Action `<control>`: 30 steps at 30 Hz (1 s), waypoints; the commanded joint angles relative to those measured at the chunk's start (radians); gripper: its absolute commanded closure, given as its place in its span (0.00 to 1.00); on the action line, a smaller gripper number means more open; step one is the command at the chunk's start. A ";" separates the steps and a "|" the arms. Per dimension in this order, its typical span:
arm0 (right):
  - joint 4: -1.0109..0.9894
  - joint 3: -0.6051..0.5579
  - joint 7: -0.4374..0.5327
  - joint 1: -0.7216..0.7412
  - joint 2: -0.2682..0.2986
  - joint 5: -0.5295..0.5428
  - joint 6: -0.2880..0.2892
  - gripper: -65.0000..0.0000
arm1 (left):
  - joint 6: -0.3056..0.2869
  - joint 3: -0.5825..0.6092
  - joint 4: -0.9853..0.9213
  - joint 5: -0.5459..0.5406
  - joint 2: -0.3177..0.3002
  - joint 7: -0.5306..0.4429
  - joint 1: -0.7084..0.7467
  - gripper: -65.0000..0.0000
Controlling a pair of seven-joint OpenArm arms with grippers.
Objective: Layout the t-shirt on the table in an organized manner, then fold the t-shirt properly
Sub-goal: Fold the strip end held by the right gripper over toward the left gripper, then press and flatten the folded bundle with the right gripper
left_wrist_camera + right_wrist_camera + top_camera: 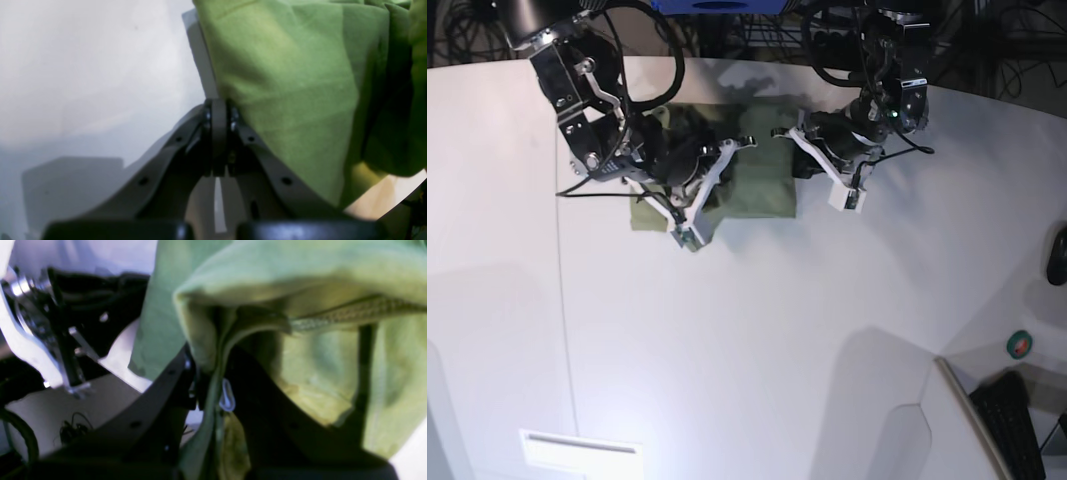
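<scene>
The t-shirt (pixel 752 185) lies at the far side of the tabletop (pixel 757 350) as a compact, roughly rectangular bundle between the two arms, so it looks well into the folding stage rather than the laying-out one; how many folds are in it cannot be read from the base view. The right gripper (pixel 213 380) is closed on a bunched edge of the cloth, a hem seam and a small pale loop showing right at the pinch, with fabric draped over and past its jaws. The left gripper (pixel 218 113) has its jaws pressed together just beside the shirt's other edge; the cloth touches one jaw, but no fabric is caught between them. Judging from this, what remains is likely to finish or flatten the current fold, let go, and square up the bundle, whose near-left corner looks a little uneven.
</scene>
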 commanded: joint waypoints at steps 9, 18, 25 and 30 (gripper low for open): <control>-0.040 -0.051 0.020 0.035 -0.023 0.018 0.005 1.00 | -0.003 -0.003 0.013 -0.001 -0.004 0.002 0.000 1.00; -0.046 -0.050 0.020 0.045 -0.019 0.018 0.005 1.00 | -0.004 -0.009 0.039 -0.011 -0.074 0.002 0.038 1.00; -0.046 -0.057 0.020 0.036 -0.025 0.018 0.005 1.00 | -0.004 -0.008 0.037 -0.094 -0.099 0.002 0.040 1.00; -0.046 -0.053 0.018 0.042 -0.022 0.018 0.005 1.00 | -0.004 -0.008 0.045 -0.143 -0.107 0.002 0.040 1.00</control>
